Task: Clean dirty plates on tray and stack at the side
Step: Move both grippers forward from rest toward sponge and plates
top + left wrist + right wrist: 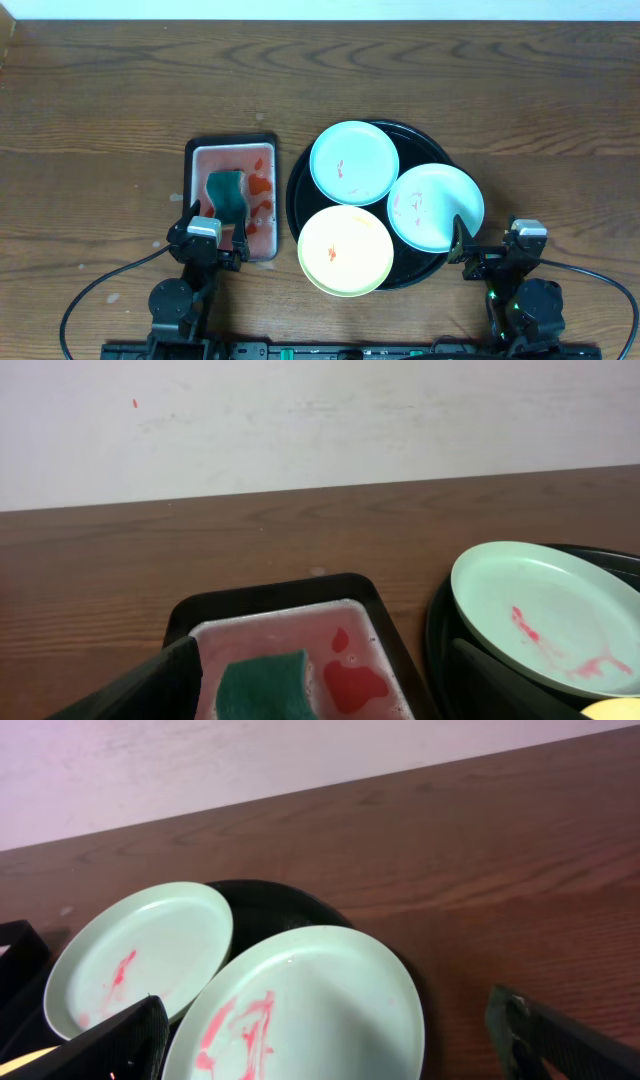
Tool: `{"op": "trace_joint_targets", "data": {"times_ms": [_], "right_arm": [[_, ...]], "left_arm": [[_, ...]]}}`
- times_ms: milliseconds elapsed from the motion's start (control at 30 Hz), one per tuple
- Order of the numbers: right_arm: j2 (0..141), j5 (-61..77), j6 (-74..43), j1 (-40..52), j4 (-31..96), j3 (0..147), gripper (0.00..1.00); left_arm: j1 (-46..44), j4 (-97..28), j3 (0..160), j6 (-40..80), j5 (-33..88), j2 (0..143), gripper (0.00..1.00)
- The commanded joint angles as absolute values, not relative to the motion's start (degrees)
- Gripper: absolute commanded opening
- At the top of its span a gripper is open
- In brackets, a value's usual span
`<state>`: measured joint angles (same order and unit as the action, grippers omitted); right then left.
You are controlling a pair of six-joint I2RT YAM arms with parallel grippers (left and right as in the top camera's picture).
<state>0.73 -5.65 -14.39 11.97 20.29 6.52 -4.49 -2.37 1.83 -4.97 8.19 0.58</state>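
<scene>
The plates (pixel 345 250) lie together on the tray (pixel 296 200): the light blue plate (pixel 354 162) at its far side, the mint-white plate (pixel 435 207) at its right, and the yellow plate (pixel 345 250) overhanging its near rim. All show red smears. They look like light, stiff, thin plastic, probably slick where smeared, so an overhanging lip seems the best place to pinch. The left pincer (pixel 322 655), left of the tray, and the right pincer (pixel 322 1010), at its near right, both gape wide and empty.
</scene>
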Motion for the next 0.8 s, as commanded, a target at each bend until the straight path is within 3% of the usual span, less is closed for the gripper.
{"op": "trace_joint_targets", "data": {"times_ms": [0,767], "right_arm": [[0.4,-6.1,-13.6,12.2,20.3,6.1,0.99],[0.4,-6.5,-13.6,12.2,15.7,6.1,0.99]], "left_arm": [[-4.1,-3.2,0.2,-6.0,8.1,0.3,0.77],[-4.1,0.3,0.2,-8.3,5.3,0.3,0.77]]}}
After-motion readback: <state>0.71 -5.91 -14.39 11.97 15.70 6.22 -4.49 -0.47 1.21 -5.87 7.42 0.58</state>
